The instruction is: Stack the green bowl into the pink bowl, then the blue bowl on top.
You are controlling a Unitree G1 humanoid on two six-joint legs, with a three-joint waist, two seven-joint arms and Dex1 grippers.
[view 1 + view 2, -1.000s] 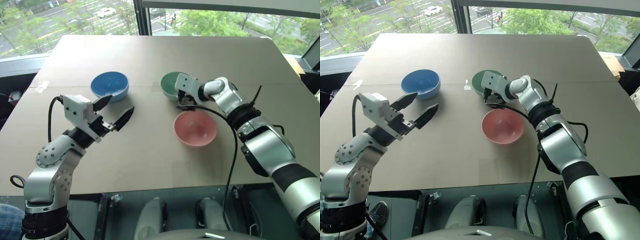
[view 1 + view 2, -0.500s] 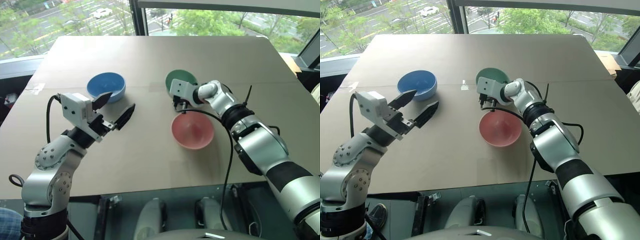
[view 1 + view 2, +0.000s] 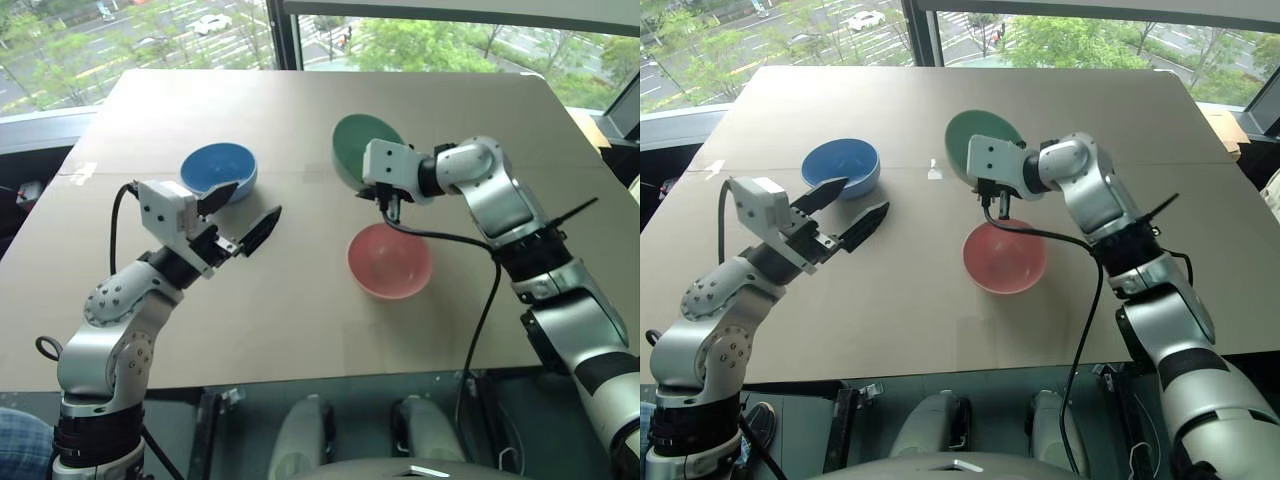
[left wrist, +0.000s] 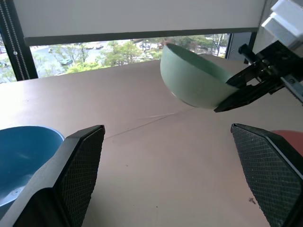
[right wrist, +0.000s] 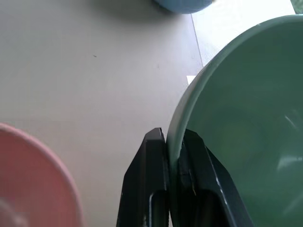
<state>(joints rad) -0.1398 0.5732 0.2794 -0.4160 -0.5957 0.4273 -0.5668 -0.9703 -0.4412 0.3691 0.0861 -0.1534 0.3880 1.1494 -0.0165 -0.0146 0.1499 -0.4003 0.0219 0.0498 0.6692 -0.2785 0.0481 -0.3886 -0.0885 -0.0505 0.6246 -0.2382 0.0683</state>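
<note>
On a plain tan bench [image 3: 300, 110] before windows showing trees and a road, the right claw [image 3: 392, 203] pinches the tilted green bowl [image 3: 362, 150] by its rim above centre frame, while the left claw [image 3: 243, 215] gapes empty at left.

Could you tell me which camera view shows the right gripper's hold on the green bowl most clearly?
The right wrist view: the right gripper pinches the rim of the green bowl between its fingers. The left wrist view shows the bowl lifted off the table; the head views show it tilted.
</note>
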